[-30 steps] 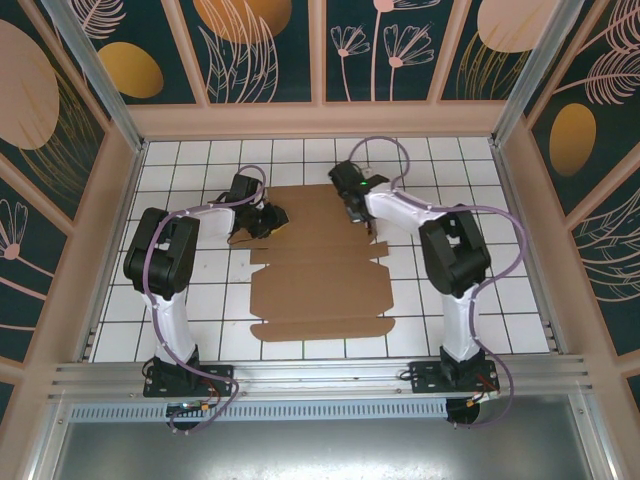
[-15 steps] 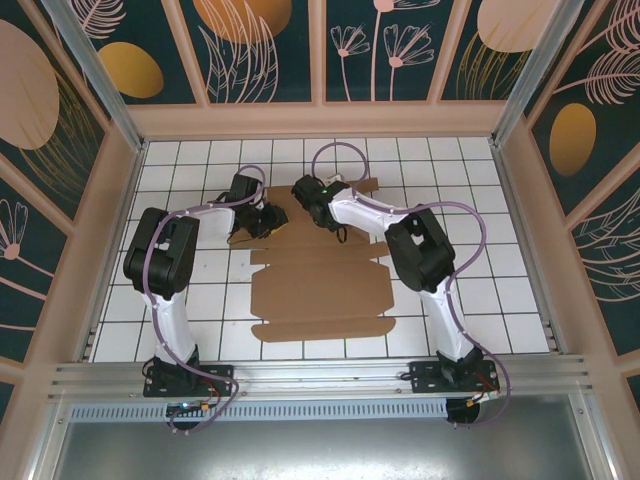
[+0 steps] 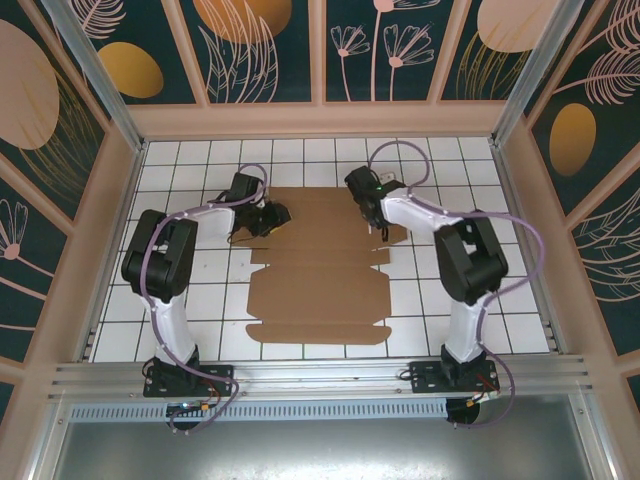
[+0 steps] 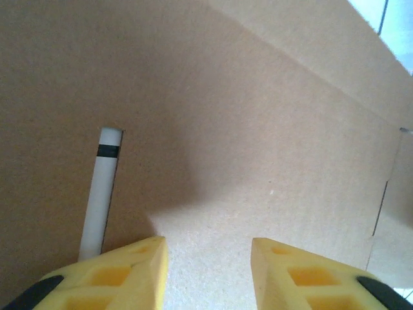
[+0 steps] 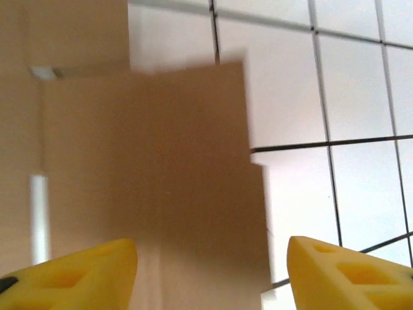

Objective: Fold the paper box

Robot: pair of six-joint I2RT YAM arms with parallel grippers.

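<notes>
**Far flaps first, both pincers parted**

Shows the paper box [image 3: 320,280] flat and unfolded at the middle of the tiled table [image 3: 180,160], no wall raised yet. Places the left pincer [image 3: 268,218] over the sheet's 10 o'clock corner, pads apart and holding nothing, with a narrow slot [image 4: 103,187] just ahead at 11. Puts the right pincer [image 3: 378,222] at the 2 o'clock corner, spread wide and empty above a side flap [image 5: 161,181] and bare tile. Reads as the opening step: getting hold of the far flaps. Calls next for slipping a finger under a flap edge, closing on it, then lifting along the crease without dragging the whole sheet.
</notes>
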